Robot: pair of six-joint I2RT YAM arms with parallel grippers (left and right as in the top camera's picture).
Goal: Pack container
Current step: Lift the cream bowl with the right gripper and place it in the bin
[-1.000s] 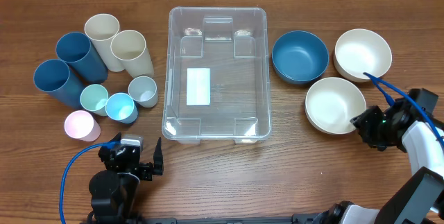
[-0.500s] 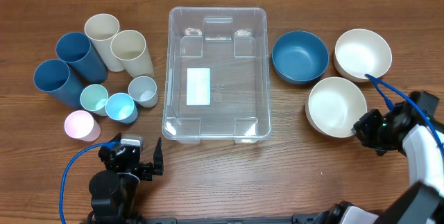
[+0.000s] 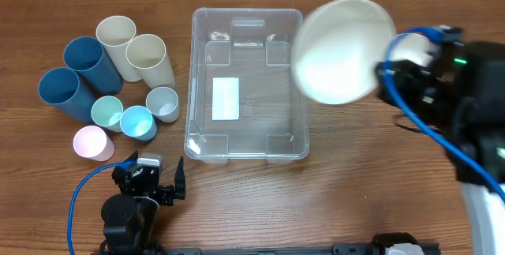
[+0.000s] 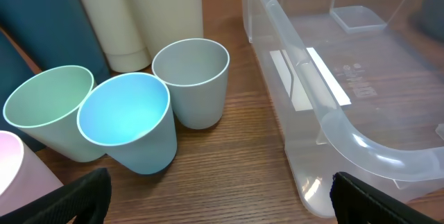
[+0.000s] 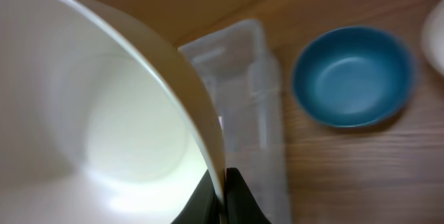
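The container (image 3: 245, 140) is a large clear bin at the table's middle with a white label on its base and nothing inside. My right gripper (image 3: 385, 72) is shut on the rim of a white bowl (image 3: 343, 46), held high and tilted over the bin's right edge. The right wrist view shows both fingers pinching that rim (image 5: 225, 189), the white bowl (image 5: 104, 127) filling the left and the container (image 5: 243, 78) below. My left gripper (image 3: 158, 182) rests open near the front edge. In its wrist view the left gripper (image 4: 222, 207) stands wide apart on bare wood, beside the container's corner (image 4: 347, 134).
Tall dark blue cups (image 3: 93, 64) and cream cups (image 3: 150, 58) stand left of the bin, with small grey (image 3: 162, 103), green (image 3: 106, 113), light blue (image 3: 136, 121) and pink (image 3: 91, 142) cups in front. A blue bowl (image 5: 354, 75) sits right of the bin.
My right gripper closed on the near white bowl's rim, then lifted it up and leftward to above the bin's right side. The left arm has not moved.
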